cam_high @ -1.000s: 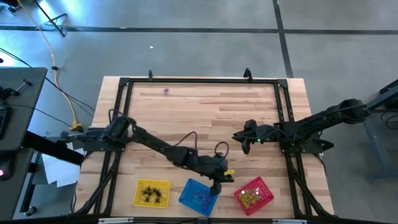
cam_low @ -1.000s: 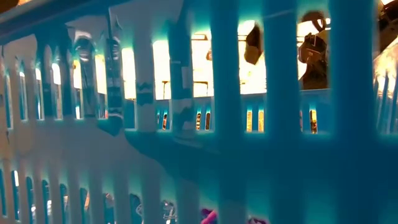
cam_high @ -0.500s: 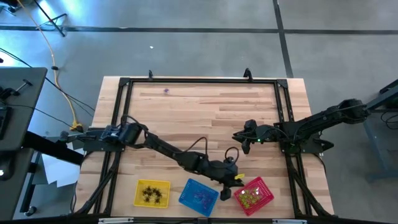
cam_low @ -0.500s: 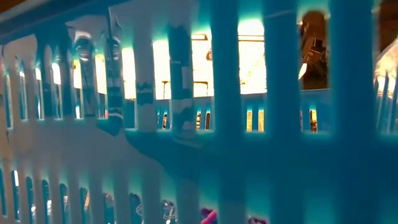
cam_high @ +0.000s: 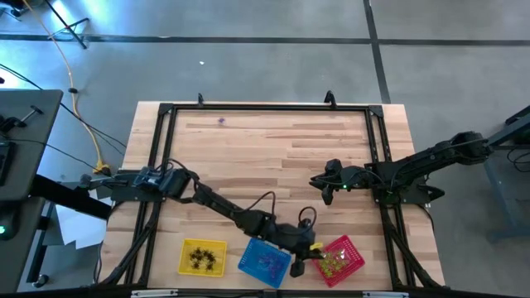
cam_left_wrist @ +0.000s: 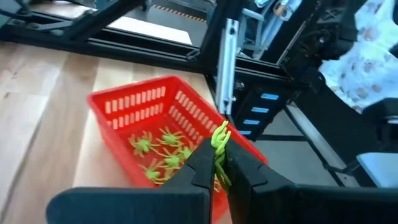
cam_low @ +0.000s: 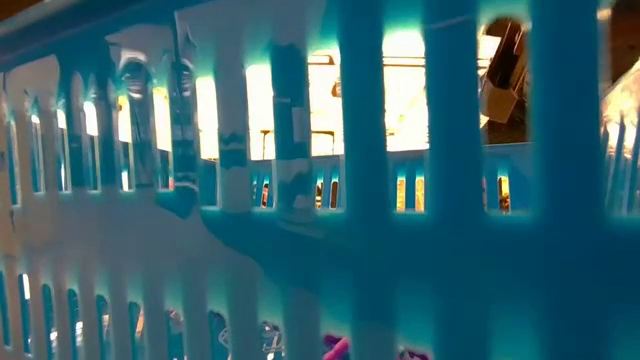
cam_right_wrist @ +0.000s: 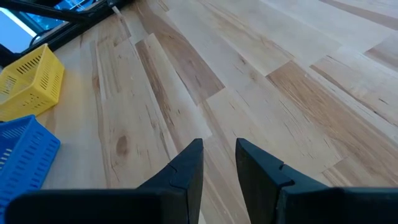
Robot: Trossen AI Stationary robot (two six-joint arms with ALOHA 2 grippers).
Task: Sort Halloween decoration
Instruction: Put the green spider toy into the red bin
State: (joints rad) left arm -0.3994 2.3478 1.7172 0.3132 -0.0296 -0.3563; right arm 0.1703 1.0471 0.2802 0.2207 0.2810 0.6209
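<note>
My left gripper hovers over the red basket's left rim, shut on one yellow-green spider trinket. Several more yellow-green trinkets lie on that red basket's floor. Black trinkets lie in the yellow basket, and purple ones show low in the blue basket. One tiny purple trinket lies on the table near the far edge. My right gripper waits open above the bare table, right of centre. My left gripper pinches the yellow-green trinket between its two fingertips. The trinket's legs stick out beyond the tips. It is lifted clear, above the red basket's near-left part. The fingers slant down toward the basket from the table's left.
The three baskets stand in a row along the near edge, yellow left, blue middle, red right. The blue basket's mesh wall fills the low view. A black frame rail runs round the table. The wide wooden middle holds no objects.
My left gripper has moved from the gap beside the blue basket toward the table's right and near edge, ending over the red basket's left rim. It has stayed shut.
</note>
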